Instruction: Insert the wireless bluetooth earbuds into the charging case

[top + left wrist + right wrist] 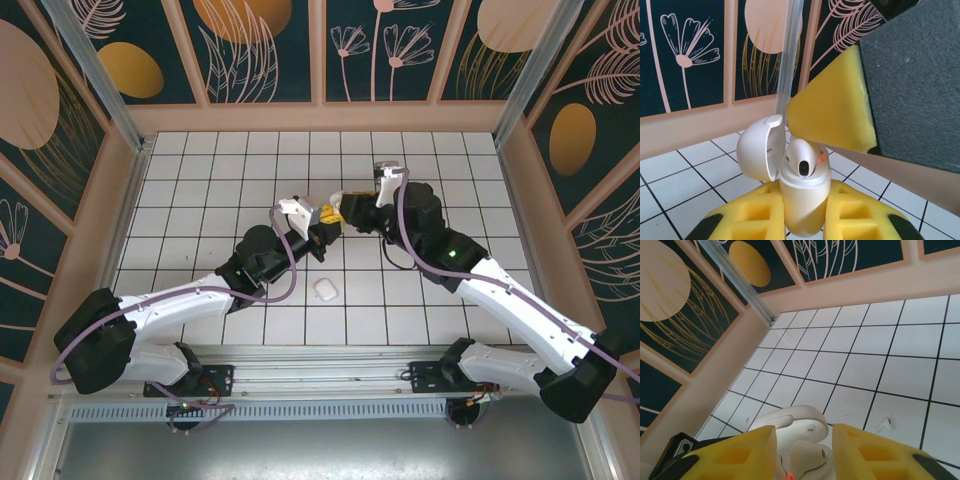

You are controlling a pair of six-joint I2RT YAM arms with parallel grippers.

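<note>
Top view: both arms meet mid-table over the white tiled table (200, 180). The left gripper (322, 225) and right gripper (348, 205) are almost tip to tip; what sits between them is too small to read here. A second closed case (325, 289), a white rounded pebble shape, lies on the tiles nearer the bases, well apart from both grippers.

Left wrist: the left gripper (805, 222) is clamped on the charging case (802, 200), held upright between yellow foam fingers with square cut-outs. The lid (757, 150) is flipped open to the left. One earbud (802, 159) sits in the case mouth, glossy white with a dark oval port facing the camera, and a red light (821, 159) glows beside it. The right gripper's pad (832, 117), a matte yellow foam wedge on a dark grey body, hangs just above the bud; contact is unclear.

Right wrist: the right gripper (804, 437) has its fingers apart, with nothing pinched between them. The open case shows through the gap. A loose earbud (884, 425) lies on a tile, well apart.

Progress: one bud looks seated, probably just let go. Whether the other socket is filled cannot be told. Left to do: the loose bud, closing the lid, and possibly the closed case.
</note>
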